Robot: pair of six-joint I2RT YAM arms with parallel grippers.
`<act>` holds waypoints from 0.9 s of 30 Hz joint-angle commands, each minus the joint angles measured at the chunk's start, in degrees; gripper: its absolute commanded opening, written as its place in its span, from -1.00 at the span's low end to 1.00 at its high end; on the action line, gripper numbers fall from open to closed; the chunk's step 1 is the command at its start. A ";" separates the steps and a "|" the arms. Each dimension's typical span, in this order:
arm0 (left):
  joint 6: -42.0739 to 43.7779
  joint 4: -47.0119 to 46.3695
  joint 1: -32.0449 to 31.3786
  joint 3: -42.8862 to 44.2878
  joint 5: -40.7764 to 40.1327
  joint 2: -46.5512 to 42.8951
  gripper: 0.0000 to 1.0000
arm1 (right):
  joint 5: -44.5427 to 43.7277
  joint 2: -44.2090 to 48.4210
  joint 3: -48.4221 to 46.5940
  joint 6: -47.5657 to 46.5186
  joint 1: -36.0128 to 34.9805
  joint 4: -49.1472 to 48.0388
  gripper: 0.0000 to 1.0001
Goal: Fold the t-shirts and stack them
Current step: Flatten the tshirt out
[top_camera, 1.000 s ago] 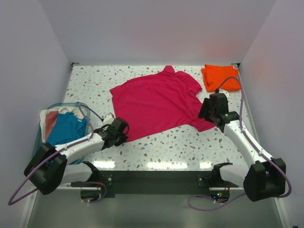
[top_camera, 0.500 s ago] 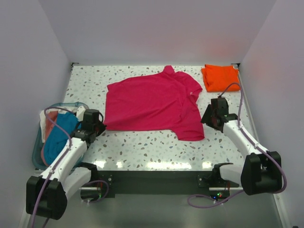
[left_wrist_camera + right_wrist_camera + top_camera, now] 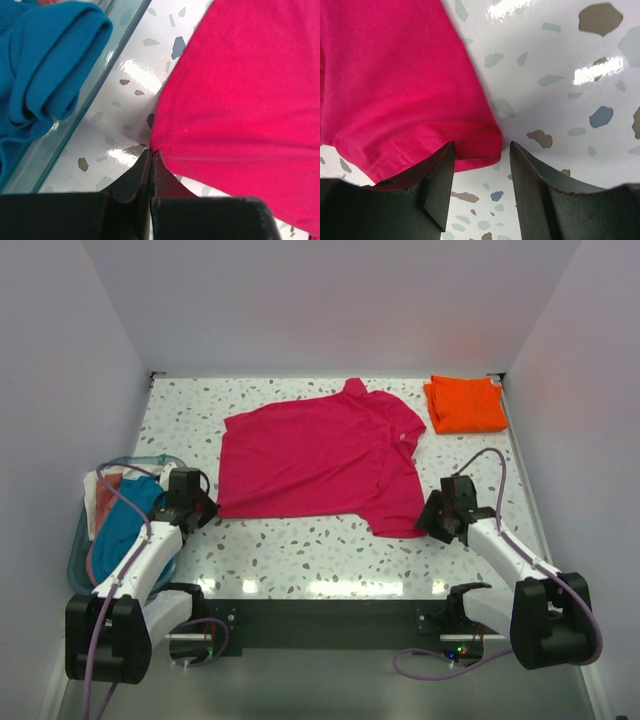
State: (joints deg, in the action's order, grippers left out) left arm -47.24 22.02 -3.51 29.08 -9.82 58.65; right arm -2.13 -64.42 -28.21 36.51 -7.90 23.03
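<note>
Your left gripper (image 3: 150,152) sits at the near-left hem corner of the magenta shirt (image 3: 320,455), fingers pressed together, though whether any cloth is caught I can't tell, so check that pinch. The shirt lies spread flat; at its near-right corner your right gripper (image 3: 481,147) straddles the hem, fingers apart: close over the stitching, then lift both corners evenly. The orange shirt (image 3: 465,405) lies folded beyond its right-hand sleeve.

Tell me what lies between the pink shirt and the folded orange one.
Only a bare strip of speckled tabletop separates the pink shirt from the orange shirt, as the top external view shows.
</note>
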 commanded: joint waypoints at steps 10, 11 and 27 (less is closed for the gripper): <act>5.05 -4.09 1.13 1.77 6.83 0.15 -1.00 | 1.52 3.24 -4.74 3.13 -0.36 1.83 -1.00; 5.75 -3.74 1.13 2.47 7.01 -0.29 -1.00 | 1.08 6.91 -7.36 2.69 -0.36 5.15 -1.00; 11.12 9.88 1.13 21.53 6.75 -15.32 -1.00 | -1.91 27.69 -44.46 -4.43 -0.36 26.81 -1.00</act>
State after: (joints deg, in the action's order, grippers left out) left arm -38.39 29.41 -2.96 44.86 -3.18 45.01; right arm -3.49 -35.51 -66.63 35.00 -8.25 46.22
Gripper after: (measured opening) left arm 0.015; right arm 0.012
